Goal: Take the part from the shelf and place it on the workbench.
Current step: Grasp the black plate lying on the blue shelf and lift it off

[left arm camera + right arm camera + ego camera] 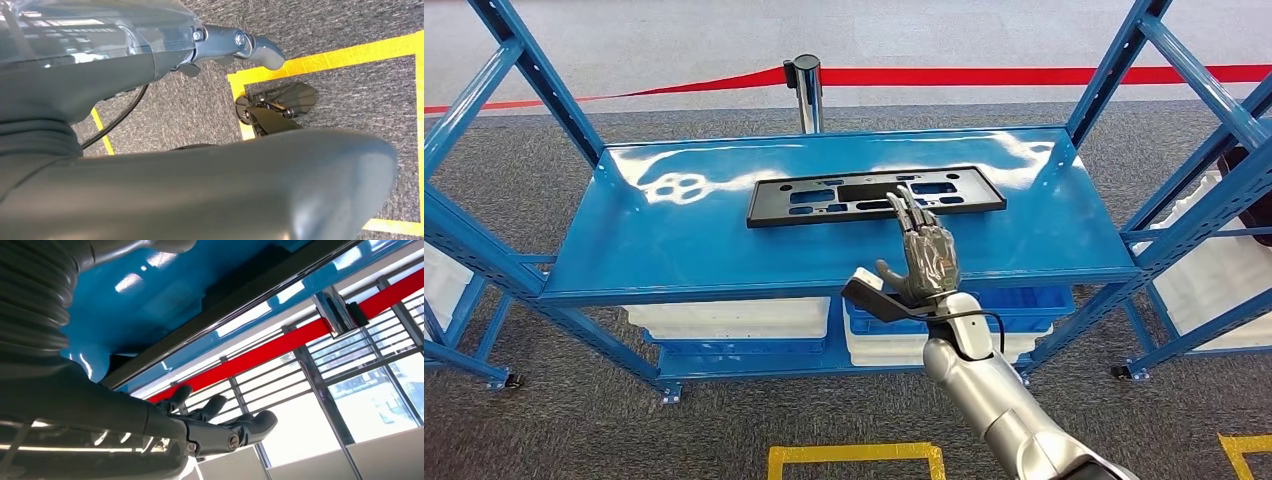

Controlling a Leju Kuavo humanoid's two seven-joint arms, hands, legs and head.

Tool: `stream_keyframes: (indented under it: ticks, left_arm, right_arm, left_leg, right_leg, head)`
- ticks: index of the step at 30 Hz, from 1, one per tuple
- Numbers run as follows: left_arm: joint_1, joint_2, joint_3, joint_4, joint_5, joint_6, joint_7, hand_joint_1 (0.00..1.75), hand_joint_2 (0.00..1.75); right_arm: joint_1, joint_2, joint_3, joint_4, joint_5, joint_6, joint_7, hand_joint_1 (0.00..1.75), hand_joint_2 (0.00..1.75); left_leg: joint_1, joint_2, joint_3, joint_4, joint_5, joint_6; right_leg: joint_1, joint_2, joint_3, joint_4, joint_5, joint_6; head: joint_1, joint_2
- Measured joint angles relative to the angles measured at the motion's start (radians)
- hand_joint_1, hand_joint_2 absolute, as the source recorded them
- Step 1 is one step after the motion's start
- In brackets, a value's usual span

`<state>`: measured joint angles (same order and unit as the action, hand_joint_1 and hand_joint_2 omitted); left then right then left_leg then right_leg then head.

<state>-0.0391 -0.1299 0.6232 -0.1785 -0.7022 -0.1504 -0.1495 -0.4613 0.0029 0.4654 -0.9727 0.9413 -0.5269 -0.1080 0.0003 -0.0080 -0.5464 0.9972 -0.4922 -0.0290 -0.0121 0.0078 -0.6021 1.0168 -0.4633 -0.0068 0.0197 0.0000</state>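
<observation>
A flat black part (864,190) with several cutouts lies lengthwise on the top board of the blue shelf (694,240), towards the back. My right hand (924,255) reaches over the shelf's front edge with its fingers stretched out and apart, holding nothing. Its fingertips (907,203) lie at the part's near edge, right of its middle. In the right wrist view the same fingers (225,425) stick out beside the blue board (150,300). My left hand (225,175) hangs over the carpet with nothing in it, its fingers apart.
Blue uprights (534,90) frame the shelf on both sides. White bins (734,318) and a blue bin (1014,300) sit on the lower level. A metal post (806,90) with a red belt (1024,75) stands behind. Yellow floor tape (854,455) marks the carpet in front.
</observation>
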Motion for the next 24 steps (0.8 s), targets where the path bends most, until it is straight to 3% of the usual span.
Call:
stream_keyframes:
  ticks: [11, 24]
  left_arm:
    - [0.000, -0.001, 0.000, 0.000, -0.030, -0.014, 0.003, 0.00, 0.00]
    - [-0.002, -0.001, -0.022, 0.000, -0.111, -0.044, 0.021, 0.00, 0.00]
  right_arm:
    - [-0.083, -0.008, 0.004, 0.020, 0.055, 0.032, 0.060, 0.00, 1.75]
    - [-0.371, 0.004, 0.043, 0.410, 0.164, 0.082, 0.155, 0.00, 1.75]
  left_leg:
    - [0.000, 0.000, 0.000, 0.000, 0.000, 0.000]
    - [0.000, 0.000, 0.000, 0.000, 0.000, 0.000]
  right_leg:
    - [0.000, 0.000, 0.000, 0.000, 0.000, 0.000]
    - [0.000, 0.000, 0.000, 0.000, 0.000, 0.000]
  head:
    - [0.000, 0.000]
    - [0.000, 0.000]
